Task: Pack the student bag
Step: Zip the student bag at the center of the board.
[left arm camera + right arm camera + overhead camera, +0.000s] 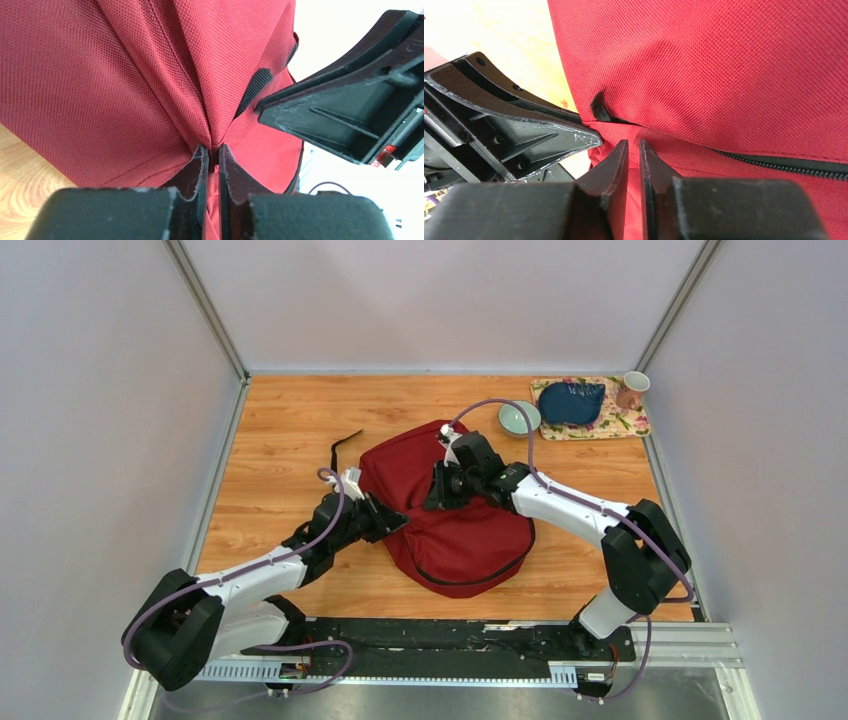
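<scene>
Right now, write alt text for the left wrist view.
The left gripper is shut on a puckered fold of the red bag, which fills most of the view. The other arm's black finger juts in at right; wood table shows at lower left.

Surface: light wooden tabletop [290,430]
Middle: dark red fabric backpack [470,540]
Far right: flowered rectangular mat [628,426], pale green round bowl [519,418] just beside
</scene>
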`<state>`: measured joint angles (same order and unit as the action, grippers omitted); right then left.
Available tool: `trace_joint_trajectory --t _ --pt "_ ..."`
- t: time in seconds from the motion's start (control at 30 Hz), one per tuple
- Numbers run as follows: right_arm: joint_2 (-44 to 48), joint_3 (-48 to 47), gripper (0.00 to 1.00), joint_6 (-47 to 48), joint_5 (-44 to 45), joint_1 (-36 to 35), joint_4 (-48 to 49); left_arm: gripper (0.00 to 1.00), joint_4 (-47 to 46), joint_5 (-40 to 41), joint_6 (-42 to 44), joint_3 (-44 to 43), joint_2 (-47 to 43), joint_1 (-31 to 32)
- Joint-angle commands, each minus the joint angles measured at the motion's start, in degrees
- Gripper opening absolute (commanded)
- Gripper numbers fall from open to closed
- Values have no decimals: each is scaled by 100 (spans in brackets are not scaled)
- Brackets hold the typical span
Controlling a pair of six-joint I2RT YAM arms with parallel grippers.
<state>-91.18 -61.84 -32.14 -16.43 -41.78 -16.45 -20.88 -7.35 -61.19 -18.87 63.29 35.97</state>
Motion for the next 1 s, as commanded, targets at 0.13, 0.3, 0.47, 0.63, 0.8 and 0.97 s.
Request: trace_joint_trajectory --t 0.13,0.3,0.47,0.63,0.8,0.97 --pt "504 -30 33 -195 -203 -23 440 5 -355 -205 160 -143 -106 -2" --pt "549 -56 40 -214 -19 -164 441 0 -346 -231 195 -152 -124 -2" --pt "329 -117 42 -293 25 -164 449 0 -416 -319 178 -152 -115 -2" --pt "101 -161 42 -337 17 -173 616 0 -443 -345 177 -161 -124 -11" --pt "-146 -284 42 -389 -115 -173 818 0 -495 -407 151 -143 -97 -11" --pt "-304 -469 41 -363 42 -173 731 0 -566 -469 125 -117 -53 -11"
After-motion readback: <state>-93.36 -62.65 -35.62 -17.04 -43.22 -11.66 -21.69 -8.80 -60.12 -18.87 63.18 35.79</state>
